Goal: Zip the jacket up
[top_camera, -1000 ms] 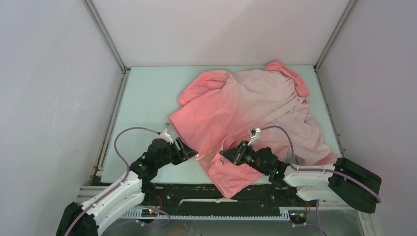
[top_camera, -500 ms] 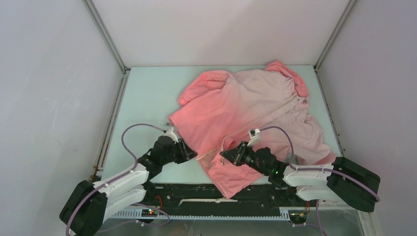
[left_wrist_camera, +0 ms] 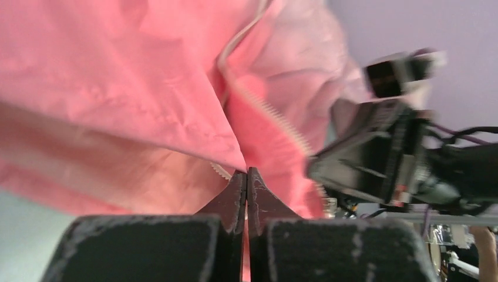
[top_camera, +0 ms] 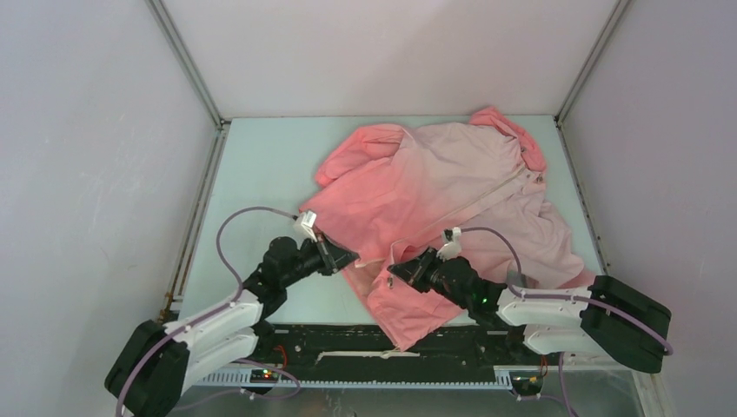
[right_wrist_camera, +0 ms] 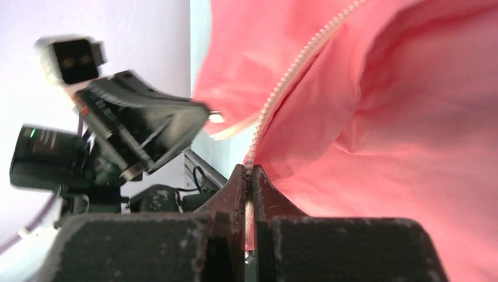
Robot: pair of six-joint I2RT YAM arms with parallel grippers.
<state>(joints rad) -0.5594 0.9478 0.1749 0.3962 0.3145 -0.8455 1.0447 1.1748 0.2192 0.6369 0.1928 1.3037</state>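
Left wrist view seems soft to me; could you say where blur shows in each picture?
Left wrist view: the jacket and right arm are blurred, its own jaws sharp. Right wrist view: the left arm is blurred, zipper teeth crisp. Top external view: evenly lit, sharp throughout.

Walls [top_camera: 391,52]: pale lilac panels at 9, 12 and 3 o'clock.
Table [top_camera: 252,174]: pale green top.
Corner posts [top_camera: 185,65]: grey metal, 10 and 2 o'clock.

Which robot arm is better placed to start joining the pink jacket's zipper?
Probably right: the right gripper is shut on the pale zipper teeth of the thin coral-pink jacket; the left gripper pinches fabric beside them.
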